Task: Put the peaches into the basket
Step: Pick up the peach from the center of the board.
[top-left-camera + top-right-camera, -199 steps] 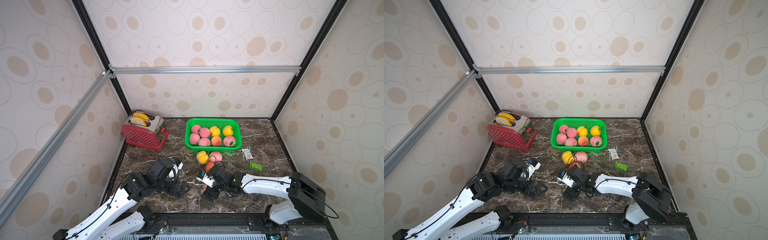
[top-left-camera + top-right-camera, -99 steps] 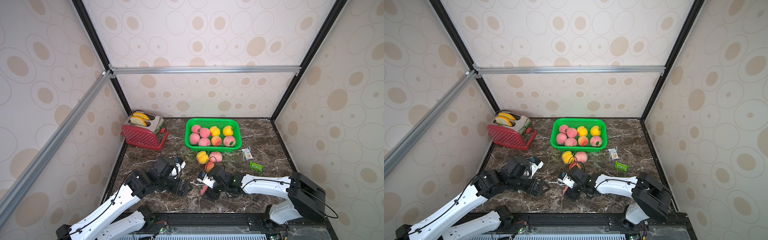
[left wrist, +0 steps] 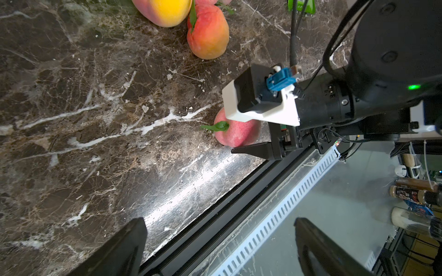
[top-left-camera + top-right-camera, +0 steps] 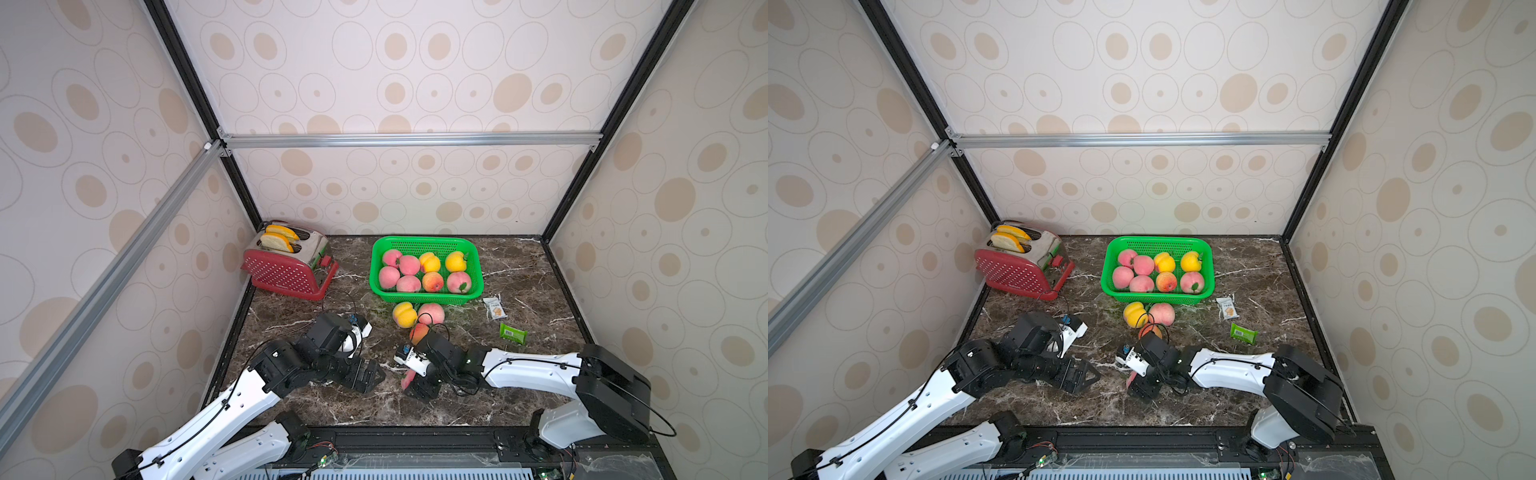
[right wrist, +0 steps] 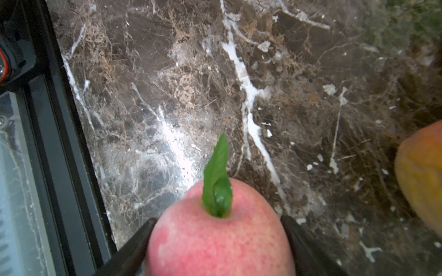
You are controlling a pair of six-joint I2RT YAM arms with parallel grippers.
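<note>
Pink fuzzy peach [image 5: 220, 239] with a green leaf, clenched in the right pincer [image 4: 415, 382] near the front edge of the dark marble surface [image 4: 291, 399].
Bright green perforated plastic basket [image 4: 424, 297] lies well apart toward the back wall, beyond three loose yellow, pink and orange-red peaches [image 4: 404, 314]. The leaf end points away from the wrist. Left pincer [image 3: 220, 224] gapes empty nearby. A second ago the right jaws stood wider.
</note>
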